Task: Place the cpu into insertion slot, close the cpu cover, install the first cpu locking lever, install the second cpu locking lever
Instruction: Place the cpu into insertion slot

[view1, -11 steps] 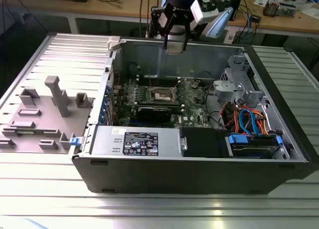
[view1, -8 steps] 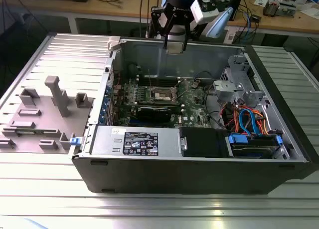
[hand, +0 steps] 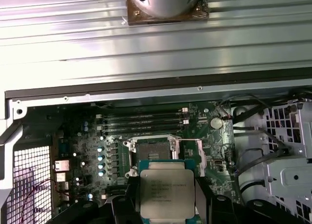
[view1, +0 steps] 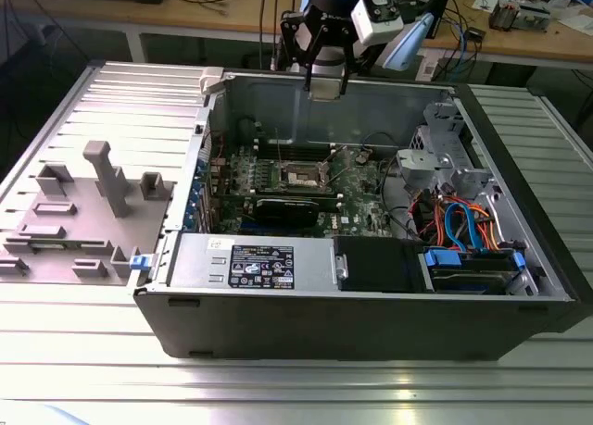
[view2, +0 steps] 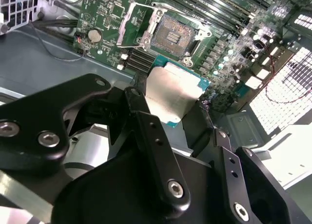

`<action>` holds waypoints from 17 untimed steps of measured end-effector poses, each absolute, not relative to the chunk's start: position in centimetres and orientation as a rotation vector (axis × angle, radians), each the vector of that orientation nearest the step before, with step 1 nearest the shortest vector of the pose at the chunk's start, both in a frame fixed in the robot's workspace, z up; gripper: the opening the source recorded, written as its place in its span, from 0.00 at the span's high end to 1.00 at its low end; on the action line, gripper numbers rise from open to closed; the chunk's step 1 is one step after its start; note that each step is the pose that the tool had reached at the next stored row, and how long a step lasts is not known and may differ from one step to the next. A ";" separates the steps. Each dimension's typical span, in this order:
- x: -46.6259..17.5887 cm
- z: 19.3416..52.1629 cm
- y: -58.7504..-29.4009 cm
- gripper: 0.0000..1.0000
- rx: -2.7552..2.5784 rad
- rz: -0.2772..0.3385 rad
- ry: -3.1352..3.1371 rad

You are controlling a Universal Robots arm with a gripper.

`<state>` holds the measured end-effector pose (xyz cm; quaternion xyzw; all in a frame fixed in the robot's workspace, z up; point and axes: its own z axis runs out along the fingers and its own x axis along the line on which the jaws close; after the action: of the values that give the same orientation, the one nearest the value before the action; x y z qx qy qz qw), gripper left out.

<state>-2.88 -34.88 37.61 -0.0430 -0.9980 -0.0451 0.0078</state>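
My gripper [view1: 326,82] hangs above the back wall of the open computer case [view1: 371,323]. It is shut on the cpu [hand: 166,191], a flat square chip with a silvery top, held by its edges between the two black fingers [hand: 127,207]. The cpu [view2: 170,93] also shows in the second wrist view. The insertion slot [hand: 153,153] on the green motherboard lies below and apart from the chip, bare, with its contacts showing [view2: 174,35]. The cpu cover [hand: 193,154], a thin silvery frame, stands swung open beside the slot. A thin wire locking lever [view2: 204,14] stands raised near it.
A grey fixture [view1: 93,212] with several holders lies on the exterior view's left. Inside the case are a black card [view1: 292,207], a power supply [view1: 269,263], and a drive bay with blue and orange cables [view1: 463,231]. Memory slots [hand: 141,120] run beside the slot.
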 end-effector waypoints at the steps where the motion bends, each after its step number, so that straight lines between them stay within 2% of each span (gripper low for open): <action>1: -2.9 37.6 -34.9 0.46 -0.136 -0.141 -3.120; 17: -2.9 37.6 -34.9 0.46 -0.148 -0.141 -3.120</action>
<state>-2.88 -34.88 37.61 -0.0473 -0.9978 -0.0451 0.0076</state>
